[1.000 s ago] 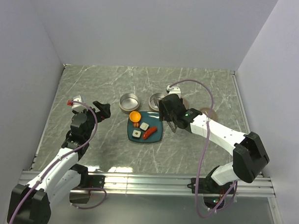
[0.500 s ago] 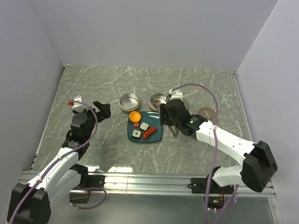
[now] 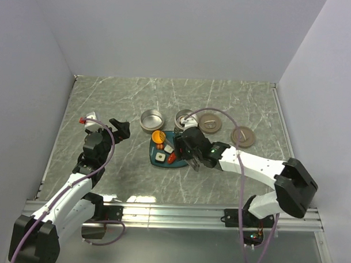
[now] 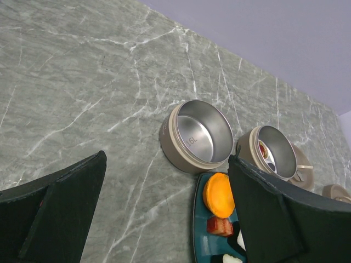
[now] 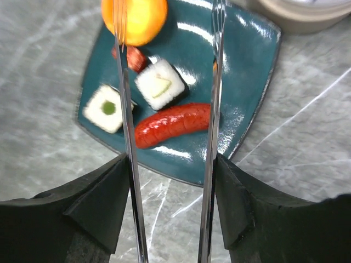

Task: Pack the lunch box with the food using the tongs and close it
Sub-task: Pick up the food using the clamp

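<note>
My right gripper (image 3: 189, 150) (image 5: 171, 164) hovers over the teal plate (image 5: 247, 66), shut on the silvery tongs (image 5: 127, 109); their two thin arms rest against my finger pads and reach out across the food. On the plate lie an orange round piece (image 5: 134, 16), a small red-brown bit (image 5: 133, 56), two white blocks with dark centres (image 5: 160, 83) (image 5: 108, 107) and a red sausage (image 5: 173, 125) between the tong arms. The lunch box's steel bowls (image 3: 151, 119) (image 3: 184, 117) stand behind the plate. My left gripper (image 3: 119, 128) (image 4: 164, 164) is open and holds nothing, left of the plate.
Two round lids (image 3: 209, 122) (image 3: 243, 135) lie right of the bowls. In the left wrist view the nearer bowl (image 4: 200, 134) holds nothing, while the farther bowl (image 4: 277, 150) has a small red piece inside. White walls enclose the marble table on three sides.
My right arm has swung left and toward the near edge, bringing the tongs from the plate's right side over the food. The left arm has not moved.
</note>
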